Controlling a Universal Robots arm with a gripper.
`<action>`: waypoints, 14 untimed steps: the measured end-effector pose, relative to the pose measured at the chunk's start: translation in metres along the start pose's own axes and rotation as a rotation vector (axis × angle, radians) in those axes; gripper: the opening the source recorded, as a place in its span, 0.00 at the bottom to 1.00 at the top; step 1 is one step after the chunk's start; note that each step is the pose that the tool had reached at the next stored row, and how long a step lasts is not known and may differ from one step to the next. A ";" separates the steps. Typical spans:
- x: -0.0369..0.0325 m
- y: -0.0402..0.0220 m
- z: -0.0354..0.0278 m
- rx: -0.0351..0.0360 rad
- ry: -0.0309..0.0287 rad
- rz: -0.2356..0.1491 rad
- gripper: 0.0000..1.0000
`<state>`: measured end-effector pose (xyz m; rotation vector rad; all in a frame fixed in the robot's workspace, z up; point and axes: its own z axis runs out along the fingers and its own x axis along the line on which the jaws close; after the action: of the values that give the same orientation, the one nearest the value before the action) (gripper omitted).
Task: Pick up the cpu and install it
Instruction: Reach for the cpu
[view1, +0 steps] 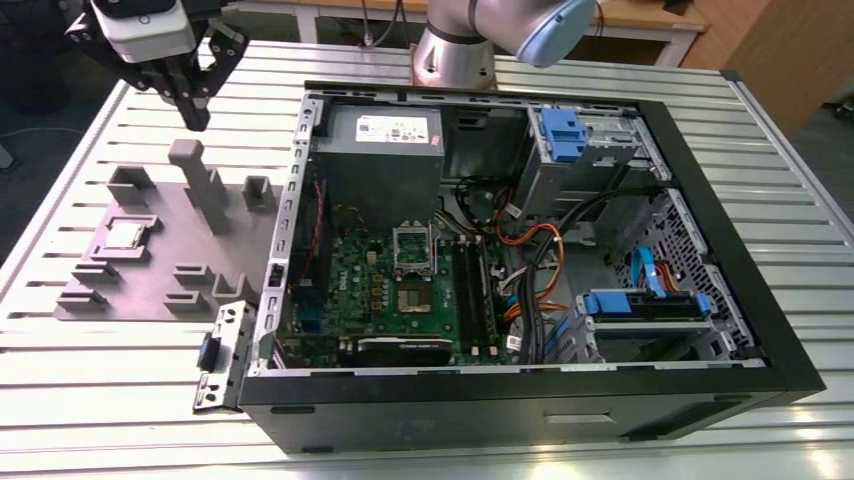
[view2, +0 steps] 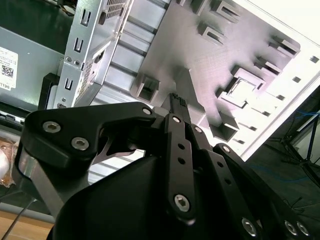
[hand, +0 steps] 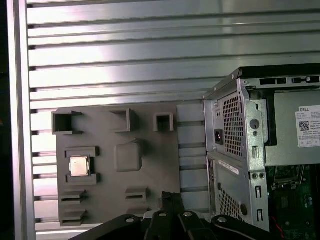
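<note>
One cpu lies in its recess on the grey fixture plate, well apart from the claw, which hangs pinched together and empty. A sound pick, in my judgement, needs centring, squaring and edge contact.

On the worktop, two things side by side: open computer case on the exterior view's right, fixture plate just beside it on the left. In a recess of the plate, on the side away from the case, sits the cpu. In the case lies the motherboard, with the socket near its middle. Above the plate's far end hangs the gripper. Behind the case stands the arm base
</note>
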<state>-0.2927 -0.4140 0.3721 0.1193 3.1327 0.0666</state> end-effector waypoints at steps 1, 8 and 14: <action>0.0000 0.0000 0.0000 0.0000 0.0001 0.000 0.11; 0.0008 -0.0001 0.0002 0.0000 -0.0001 0.000 0.11; 0.0012 -0.0001 0.0002 0.0000 0.0000 0.000 0.11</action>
<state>-0.2939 -0.4140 0.3719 0.1194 3.1326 0.0666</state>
